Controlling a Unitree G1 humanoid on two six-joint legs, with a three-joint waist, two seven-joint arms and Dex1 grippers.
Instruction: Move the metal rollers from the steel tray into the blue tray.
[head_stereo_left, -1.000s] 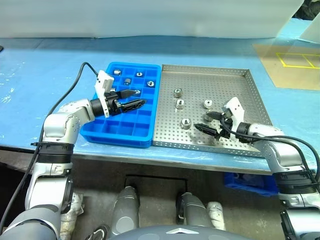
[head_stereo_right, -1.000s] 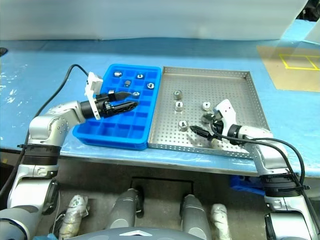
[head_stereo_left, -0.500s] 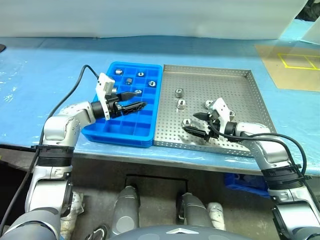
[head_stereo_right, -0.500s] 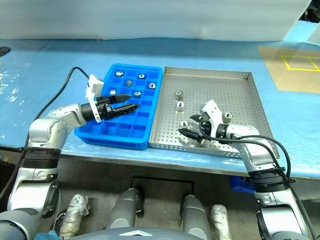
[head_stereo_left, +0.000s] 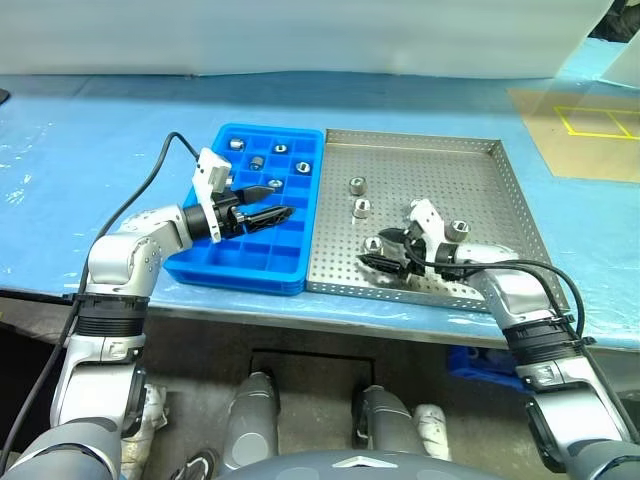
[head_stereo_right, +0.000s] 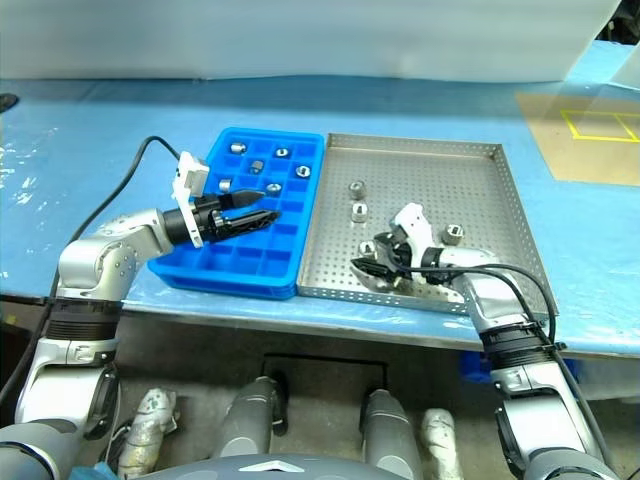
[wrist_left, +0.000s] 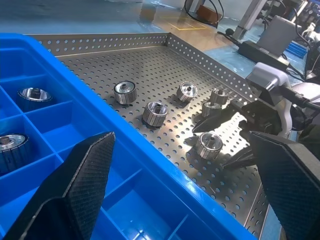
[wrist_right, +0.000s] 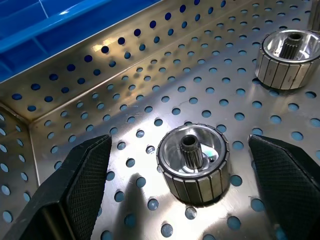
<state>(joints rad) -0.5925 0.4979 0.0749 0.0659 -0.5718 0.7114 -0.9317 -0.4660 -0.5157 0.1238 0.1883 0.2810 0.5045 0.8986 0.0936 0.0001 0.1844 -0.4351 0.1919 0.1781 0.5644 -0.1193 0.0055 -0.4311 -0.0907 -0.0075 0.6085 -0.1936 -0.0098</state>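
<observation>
Roller (wrist_right: 194, 162) between open right hand (head_stereo_left: 381, 251).

Metal rollers (head_stereo_left: 359, 208) upright, split between steel tray (head_stereo_left: 470, 175), blue tray (head_stereo_left: 240, 260)

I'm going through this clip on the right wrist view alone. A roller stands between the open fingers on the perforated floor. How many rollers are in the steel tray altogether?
Observer: The left wrist view shows six metal rollers in the steel tray, counting the one between the fingers of the right gripper.
Operator: What is the other arm doing?
Observer: The left gripper hangs open and empty over the blue tray.
Operator: Is anything in that tray yet?
Observer: Yes, several more rollers already sit in its far rows, each in its own compartment.
</observation>
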